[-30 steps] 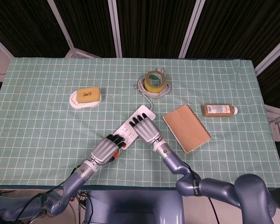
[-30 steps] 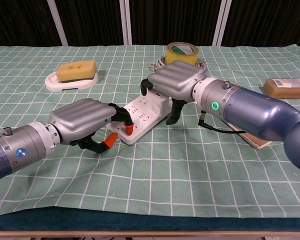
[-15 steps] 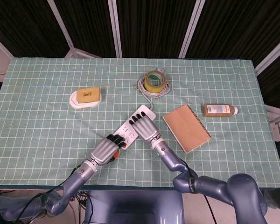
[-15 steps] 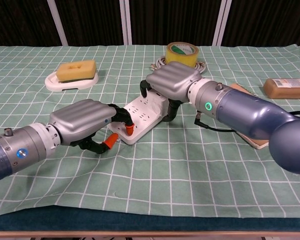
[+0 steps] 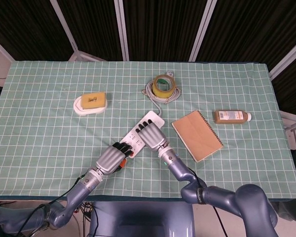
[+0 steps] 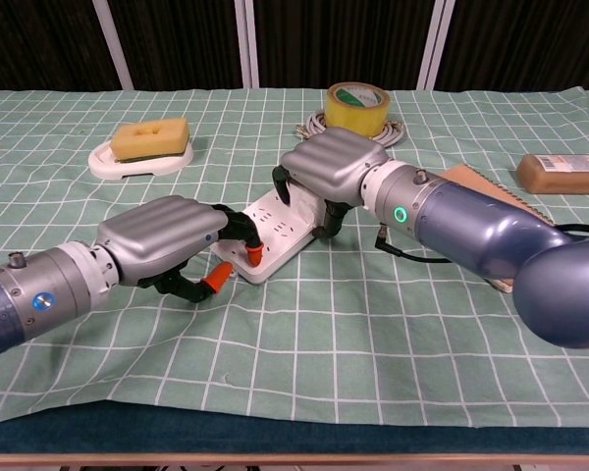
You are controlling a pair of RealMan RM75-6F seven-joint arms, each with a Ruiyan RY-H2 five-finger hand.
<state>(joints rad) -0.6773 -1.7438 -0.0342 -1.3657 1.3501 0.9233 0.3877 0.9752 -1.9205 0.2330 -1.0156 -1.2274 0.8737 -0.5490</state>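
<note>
The left hand (image 6: 162,235) grips the near end of the white power strip (image 6: 275,228), fingers curled, while the right hand (image 6: 329,169) clasps its far end, near the notebook (image 5: 197,135).

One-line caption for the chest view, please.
Both hands work a white power strip: the left hand at its near end with orange fingertips, the right hand covering its far end.

Bright, even overhead light, soft shadows, mild glare on metal casings, both views sharp.

Both robot hands, left robot hand (image 6: 167,234) and right robot hand (image 6: 329,169), rest on the power strip (image 6: 280,228).
</note>
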